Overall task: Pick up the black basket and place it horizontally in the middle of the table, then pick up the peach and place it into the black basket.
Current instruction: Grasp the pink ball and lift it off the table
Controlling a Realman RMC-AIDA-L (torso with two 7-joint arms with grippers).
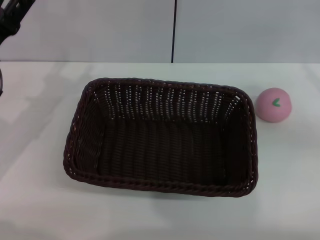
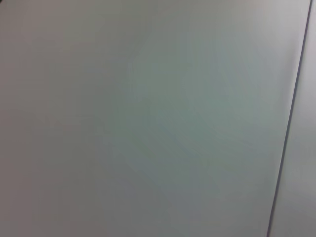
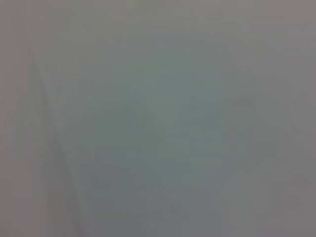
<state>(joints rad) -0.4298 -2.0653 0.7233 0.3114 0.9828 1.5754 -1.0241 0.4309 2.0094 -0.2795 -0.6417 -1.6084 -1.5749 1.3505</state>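
The black basket [image 1: 162,135] lies lengthwise across the middle of the white table [image 1: 40,200] in the head view, and nothing lies in it. The pink peach [image 1: 274,104] with a green leaf mark sits on the table just beyond the basket's far right corner, apart from it. A dark part of my left arm [image 1: 9,20] shows at the top left corner, raised far from the basket; its gripper is out of view. My right gripper is not in view. Both wrist views show only a plain grey surface.
A pale wall with a dark vertical seam [image 1: 173,30] stands behind the table's far edge. In the left wrist view a thin dark line [image 2: 289,128] crosses the grey surface.
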